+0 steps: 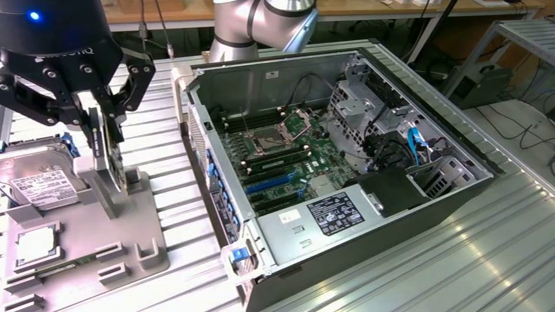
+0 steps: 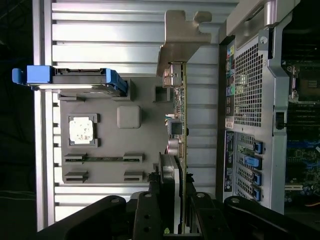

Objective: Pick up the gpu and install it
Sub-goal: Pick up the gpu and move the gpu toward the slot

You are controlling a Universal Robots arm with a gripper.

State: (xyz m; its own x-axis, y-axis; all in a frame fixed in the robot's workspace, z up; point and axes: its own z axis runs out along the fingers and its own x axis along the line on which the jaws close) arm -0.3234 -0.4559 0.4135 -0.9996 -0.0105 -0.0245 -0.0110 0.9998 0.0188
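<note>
The end effector (image 1: 104,133) pinches the gpu (image 1: 111,159) from above, a finger on each face. The card stands upright on its edge at the holder's (image 1: 130,227) edge nearest the open case (image 1: 347,162). Whether it sits in its slot or just clear cannot be told. The drive (image 1: 39,179) lies at the holder's opposite edge.

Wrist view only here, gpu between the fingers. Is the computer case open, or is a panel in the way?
Observer: Open. The case lies on its side, panel off, motherboard facing up.
Operator: Any card in the blue slots?
Observer: None that I can see; the blue slots look free.
Operator: Cables over them?
Observer: No. A blue cable and black cables bunch by the drive cage, at the exterior view's right of the slots.
</note>
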